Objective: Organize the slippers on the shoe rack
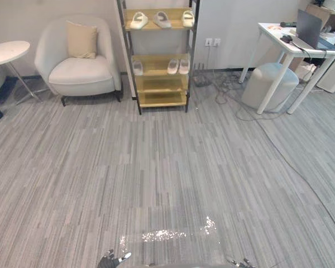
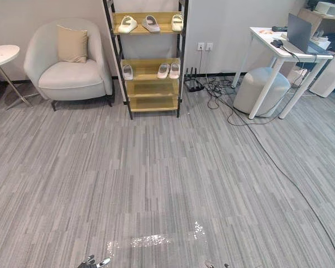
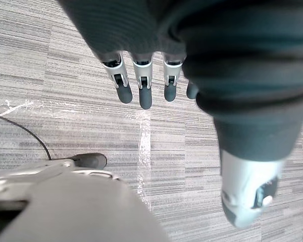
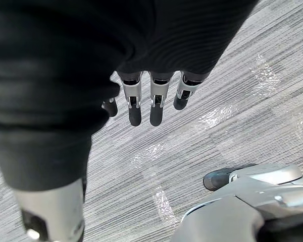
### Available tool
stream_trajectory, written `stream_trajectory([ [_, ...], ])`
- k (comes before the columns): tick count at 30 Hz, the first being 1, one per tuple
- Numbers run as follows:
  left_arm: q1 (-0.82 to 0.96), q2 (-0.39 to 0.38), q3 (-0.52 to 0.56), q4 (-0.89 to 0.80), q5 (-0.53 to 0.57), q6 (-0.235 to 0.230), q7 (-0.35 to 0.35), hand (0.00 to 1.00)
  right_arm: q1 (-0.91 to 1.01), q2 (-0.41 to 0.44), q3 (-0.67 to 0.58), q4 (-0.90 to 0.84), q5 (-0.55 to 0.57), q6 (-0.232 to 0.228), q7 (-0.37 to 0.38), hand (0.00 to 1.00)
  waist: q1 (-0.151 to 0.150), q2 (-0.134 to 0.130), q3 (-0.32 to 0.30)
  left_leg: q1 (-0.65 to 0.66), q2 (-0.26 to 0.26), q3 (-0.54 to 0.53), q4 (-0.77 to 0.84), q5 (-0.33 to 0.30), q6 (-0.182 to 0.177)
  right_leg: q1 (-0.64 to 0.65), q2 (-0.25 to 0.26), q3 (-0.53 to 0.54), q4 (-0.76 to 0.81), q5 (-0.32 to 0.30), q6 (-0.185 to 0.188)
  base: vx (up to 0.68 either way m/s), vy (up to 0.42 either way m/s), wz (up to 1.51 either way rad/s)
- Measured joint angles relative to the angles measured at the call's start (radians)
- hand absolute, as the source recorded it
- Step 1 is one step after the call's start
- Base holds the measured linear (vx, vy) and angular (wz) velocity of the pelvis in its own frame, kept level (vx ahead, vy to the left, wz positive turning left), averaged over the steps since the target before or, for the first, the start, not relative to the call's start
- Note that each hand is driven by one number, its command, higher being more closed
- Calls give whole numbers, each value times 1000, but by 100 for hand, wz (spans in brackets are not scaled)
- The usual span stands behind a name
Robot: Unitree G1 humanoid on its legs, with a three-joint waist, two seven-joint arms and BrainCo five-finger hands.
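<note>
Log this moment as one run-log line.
shoe rack: ahead, out of reach | slippers: three top shelf, three second shelf | left hand: open, empty | right hand: open, empty

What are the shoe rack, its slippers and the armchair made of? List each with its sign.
Shoe rack: shelves look like light wood or laminate, yellowish with a slight sheen; thin dark frame, probably painted metal.
Slippers: likely moulded foam or rubber, matt and pale, thick smooth one-piece shapes.
Armchair: cream fabric upholstery, matt, softly rounded padding.
</note>
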Motion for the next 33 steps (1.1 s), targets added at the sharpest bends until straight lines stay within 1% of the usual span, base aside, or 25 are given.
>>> stream_trajectory([
  [2,-7,-2,9,-1,-1,2,0,0,-8,-2,-2,-4,1,-1,1,0,0,6,25,-108,56,20,274,-81,-23,-1,15,1,32,-40,-18,-31,-39,-2],
  [3,-9,-1,13,-2,-1,2,0,0,-8,0,-2,-4,1,0,1,0,-1,3,28,-134,65,28,334,-81,-23,0,14,4,40,-45,-23,-6,-52,-14],
  [5,7,-21,53,-37,-4,2,9,0,-2,-3,-9,-13,4,-1,-1,0,6,8,36,-259,135,69,634,-39,6,7,20,32,96,-84,-39,67,-44,-29],
  [6,10,-22,53,-41,-3,2,11,0,-3,-3,-9,-16,4,-1,-2,0,7,13,36,-275,143,71,676,-40,11,8,19,40,105,-91,-49,132,-8,-30],
  [7,13,-28,66,-47,-3,2,13,0,-3,-5,-9,-24,5,0,-4,0,8,13,38,-314,164,73,761,-76,17,22,13,60,120,-110,-57,149,33,-25],
  [10,11,-27,61,-49,-4,-2,13,0,-14,-8,-9,-7,6,1,-6,0,10,10,38,-367,132,62,634,-103,-2,39,-40,83,120,-138,-35,200,105,-30],
  [12,9,-24,47,-48,-4,-2,15,0,-21,-12,-8,-6,7,1,-6,0,10,13,38,-379,75,59,334,-37,-32,38,-94,100,117,-172,9,316,229,-28],
  [13,9,-27,31,-47,-4,-2,17,0,-25,-21,-6,-6,7,1,-6,0,11,28,35,-375,64,49,198,21,-40,40,-103,112,112,-190,31,343,258,-28],
  [14,7,-27,30,-41,-4,-3,17,0,-30,-22,-5,-3,7,2,-8,0,16,28,34,-375,60,49,197,87,-14,42,-111,120,112,-204,41,317,224,-30],
  [15,5,-16,29,-37,-4,-1,16,0,-36,-21,-1,-1,7,4,-8,0,27,20,28,-379,36,56,212,85,26,43,-131,122,114,-218,30,364,213,-17],
  [16,-4,-1,30,-36,-3,0,17,0,-40,-6,-1,-1,5,4,-7,0,28,-10,17,-410,9,65,254,32,50,17,-159,127,168,-225,22,470,241,-8],
  [17,-16,3,30,-31,-2,1,17,0,-49,0,-4,-2,4,3,-7,0,30,-17,18,-411,-1,68,265,7,60,-32,-168,130,270,-221,33,567,281,4],
  [18,-23,7,29,-17,-2,1,18,0,-53,3,-11,-1,3,2,-6,0,31,-23,19,-378,-9,76,252,-14,59,-108,-175,143,466,-199,86,480,237,2],
  [19,-23,10,28,-13,-2,2,18,0,-55,2,-14,-1,2,3,-6,0,32,-28,22,-353,-16,78,244,-24,62,-138,-177,152,562,-181,122,498,253,-2],
  [20,-22,19,21,-7,-2,5,20,0,-58,14,-25,-1,2,2,-6,0,31,-42,29,-260,-30,87,223,-47,69,-207,-175,163,824,-136,206,526,237,-8],
  [21,-17,26,3,-6,-2,5,22,0,-56,14,-25,-2,0,2,-4,0,31,-40,31,-188,-40,84,201,-71,71,-250,-185,115,984,-126,192,635,255,-4],
  [23,-29,33,-17,0,-2,5,23,0,-59,12,-23,-8,-1,2,-4,0,24,-42,30,-76,-53,74,138,-85,74,-312,-230,-18,1103,-150,106,521,164,7],
  [24,-40,33,-24,1,-2,5,24,0,-64,7,-15,-10,-2,0,-4,0,17,-35,33,-15,-50,62,87,-84,73,-359,-234,-100,1087,-184,76,396,87,17],
  [25,-44,32,-26,1,-3,5,24,0,-68,5,-15,-9,-3,0,-4,0,12,-33,34,4,-47,58,76,-84,73,-377,-231,-125,1063,-193,69,485,62,27],
  [27,-76,18,-36,0,-6,5,23,0,-92,-20,2,-9,-20,-1,-2,0,-16,2,56,86,-11,40,18,-84,72,-459,-175,-204,788,-209,34,560,-14,29],
  [29,-89,3,-37,-2,-13,3,22,0,-100,-24,2,-9,-23,-1,-2,0,-23,23,67,111,10,31,-2,-84,72,-494,-130,-185,542,-139,38,444,-74,33],
  [30,-107,-13,-36,-5,-15,1,21,0,-99,-24,2,-8,-28,0,-1,0,-26,21,68,130,14,16,-22,-95,50,-510,-98,-101,280,1,49,433,-140,46],
  [31,-107,-19,-36,-8,-15,1,20,0,-94,-22,3,-6,-31,1,-1,0,-28,17,67,140,14,4,-25,-105,33,-511,-96,-72,230,35,55,561,-247,78],
  [32,-101,-29,-33,-16,-15,0,18,0,-79,-13,2,-1,-35,4,-1,0,-38,-3,65,180,10,-26,-29,-151,-9,-506,-105,-14,194,82,62,529,-322,74],
  [33,-102,-49,-19,-17,-14,0,18,0,-73,-18,2,1,-37,8,1,0,-45,1,72,214,35,-53,-15,-184,-30,-509,-87,-5,265,171,42,548,-351,69],
])
